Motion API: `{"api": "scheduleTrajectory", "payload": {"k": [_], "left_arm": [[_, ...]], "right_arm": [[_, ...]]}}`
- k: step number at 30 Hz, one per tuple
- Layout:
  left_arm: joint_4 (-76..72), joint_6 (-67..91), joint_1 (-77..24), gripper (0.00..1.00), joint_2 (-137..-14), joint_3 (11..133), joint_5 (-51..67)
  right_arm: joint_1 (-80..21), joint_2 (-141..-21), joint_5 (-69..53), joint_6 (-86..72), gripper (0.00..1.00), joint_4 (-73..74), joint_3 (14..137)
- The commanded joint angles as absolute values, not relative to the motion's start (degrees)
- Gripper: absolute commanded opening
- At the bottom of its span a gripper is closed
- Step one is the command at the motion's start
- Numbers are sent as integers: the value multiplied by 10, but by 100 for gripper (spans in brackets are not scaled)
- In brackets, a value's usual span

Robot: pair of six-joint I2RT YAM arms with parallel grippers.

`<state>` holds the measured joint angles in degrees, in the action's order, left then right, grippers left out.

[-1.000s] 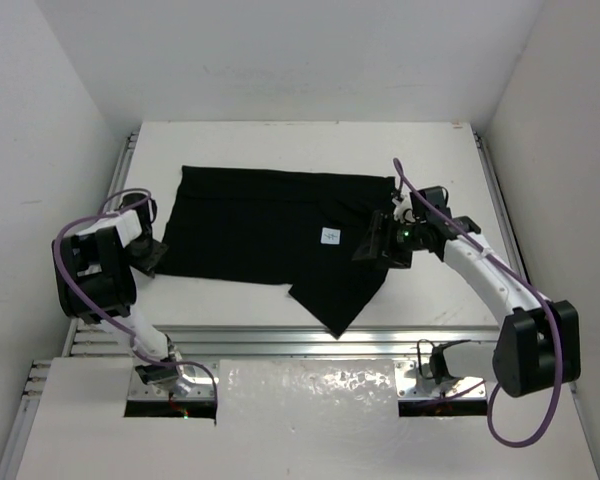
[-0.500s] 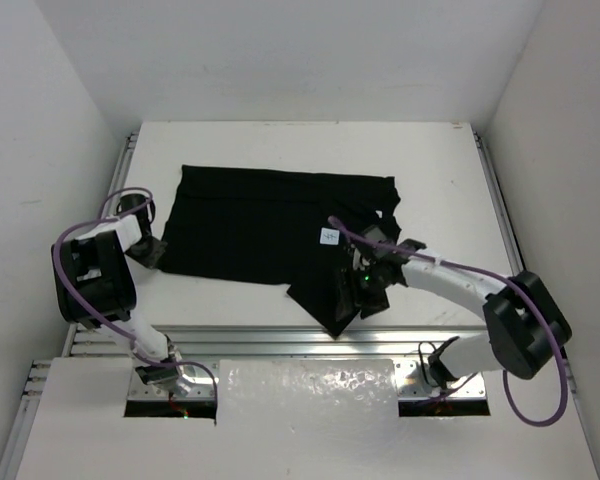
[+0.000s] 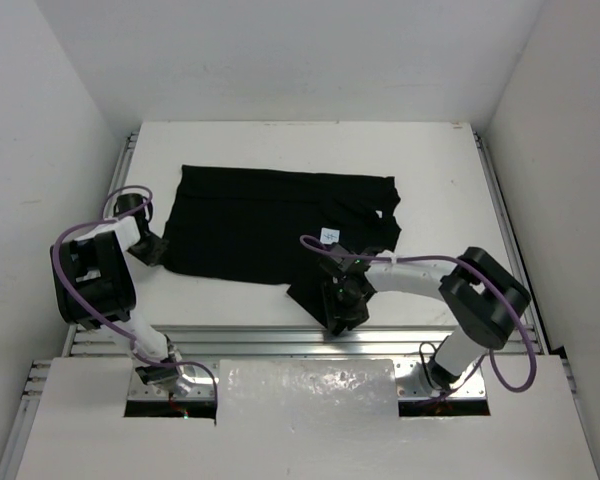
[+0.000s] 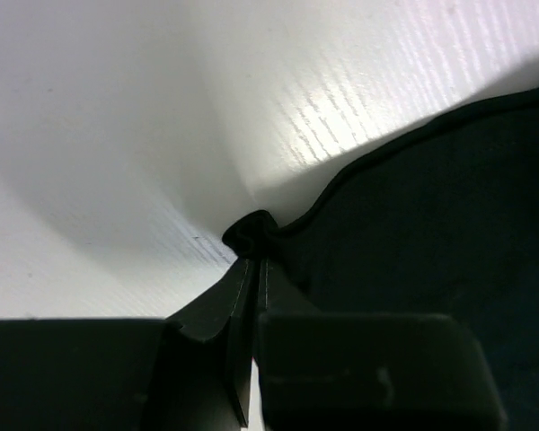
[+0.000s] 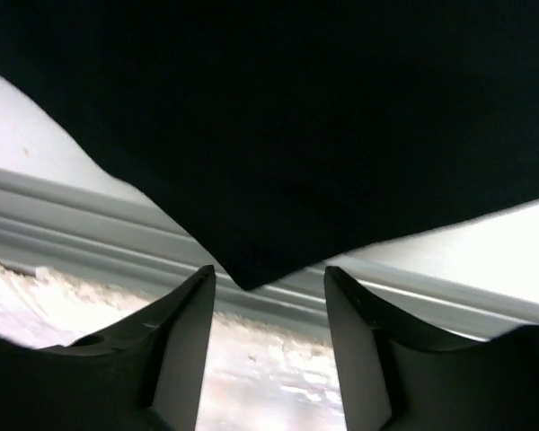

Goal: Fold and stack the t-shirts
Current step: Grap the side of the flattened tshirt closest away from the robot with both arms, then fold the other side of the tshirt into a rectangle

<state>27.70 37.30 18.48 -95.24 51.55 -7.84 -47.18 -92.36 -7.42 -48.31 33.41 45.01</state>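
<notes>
One black t-shirt (image 3: 250, 225) lies spread across the white table (image 3: 440, 170), its small white neck label (image 3: 329, 236) facing up. A flap of it points toward the near edge. My left gripper (image 3: 152, 250) is at the shirt's left near corner. In the left wrist view it (image 4: 254, 265) is shut on a bunched bit of the shirt's hem (image 4: 251, 229). My right gripper (image 3: 337, 312) hovers over the near flap's tip. In the right wrist view it (image 5: 268, 280) is open and empty, and the flap's pointed corner (image 5: 248, 274) lies between its fingertips.
A grey metal rail (image 3: 230, 340) runs along the table's near edge, also seen in the right wrist view (image 5: 63, 215). A shiny white board (image 3: 305, 385) lies in front of it. White walls close in the left, right and back.
My right arm has swung from the shirt's right side near the collar, down and left to the near flap's tip. My left gripper has stayed at the left corner.
</notes>
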Motion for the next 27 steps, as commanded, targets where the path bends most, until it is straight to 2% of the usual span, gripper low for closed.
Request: {"api": "scheduleTrajectory", "payload": {"k": [1,10,14,23,27], "left_arm": [[259,370,184,0,-983,485,-27],[260,366,184,0,-985,485,-28],[260,366,184,0,-985,485,-23],[284,386,184,0,-931,497,-23],[301,393,184,0,-929,529,-20]], "right_arm": [[-478,-945,-52,-519,51,307,482],[-481,-973,-20,-541,24,315,505],[-485,-969,-13,-549,0,323,502],[-492,-899,47,-548,0,444,565],[-458,-902,61,-526,0,466,598]]}}
